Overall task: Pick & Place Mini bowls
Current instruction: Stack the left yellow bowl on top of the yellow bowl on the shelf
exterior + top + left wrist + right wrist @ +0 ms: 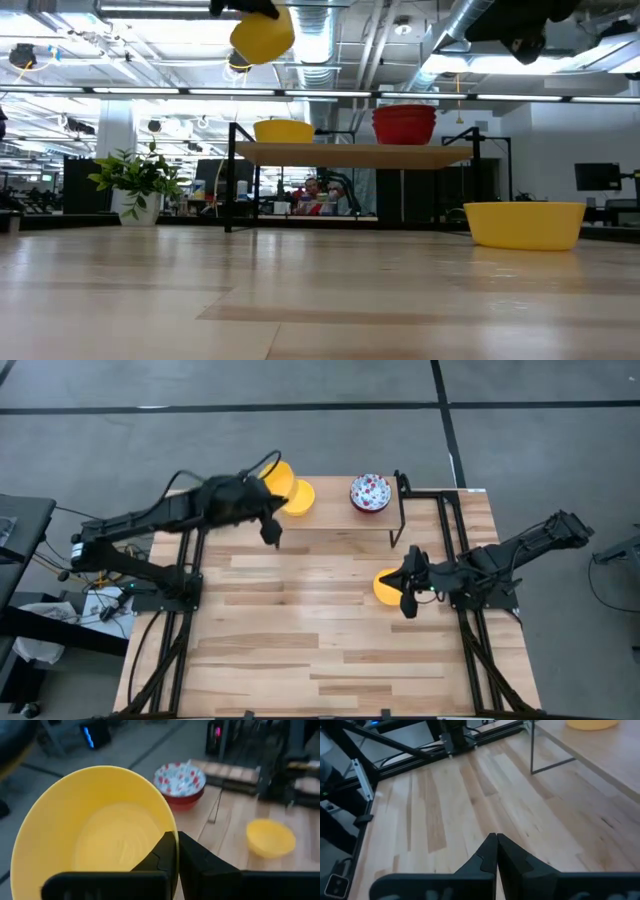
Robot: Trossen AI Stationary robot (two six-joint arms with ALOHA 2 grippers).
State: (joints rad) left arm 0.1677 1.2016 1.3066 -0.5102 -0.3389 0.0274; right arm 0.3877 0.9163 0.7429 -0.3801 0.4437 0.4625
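Observation:
My left gripper [268, 520] is raised over the far shelf, shut on a plain yellow mini bowl [277, 477] that shows high up in the low view [262, 35]. A second yellow bowl [300, 498] stands on its base on the shelf. Beside it on the shelf is a white speckled bowl with a red outside [370, 492]. A third yellow bowl [386, 587] sits on the table. My right gripper [496, 851] hovers shut, right of that bowl and above it, touching nothing. Another red bowl is stacked under the speckled one. My left gripper pinches the yellow bowl by its rim [169, 826], one finger [160, 857] on the inner side and one outside the wall. The bowl is lifted clear above the shelf and tilted, its hollow [100, 840] turned toward the wrist camera.
The wooden shelf [340, 515] on a black metal frame [402, 510] runs along the table's far edge. A small potted plant [140, 182] stands beyond the table on the left. Bare table boards [300, 630] fill the middle and near side. Black arm frames line both table sides.

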